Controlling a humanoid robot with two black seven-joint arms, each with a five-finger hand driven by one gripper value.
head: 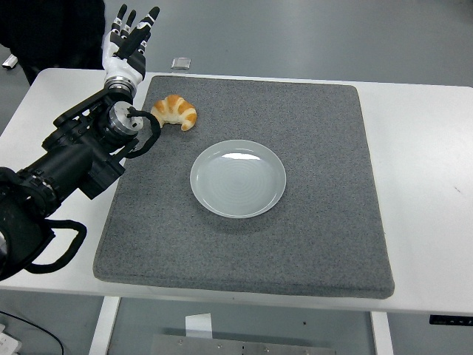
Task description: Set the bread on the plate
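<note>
Now: your L hand (130, 38) hovers past mat (310, 244) far-left corner, fingers spread, holding nothing; croissant (176, 111) on mat, apart from empty plate (238, 178)

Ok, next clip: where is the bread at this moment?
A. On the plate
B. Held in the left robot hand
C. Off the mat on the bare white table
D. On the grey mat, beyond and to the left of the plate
D: the bread lies on the grey mat near its far-left corner, apart from the empty plate, and the left robot hand is open beside it, holding nothing.
</note>
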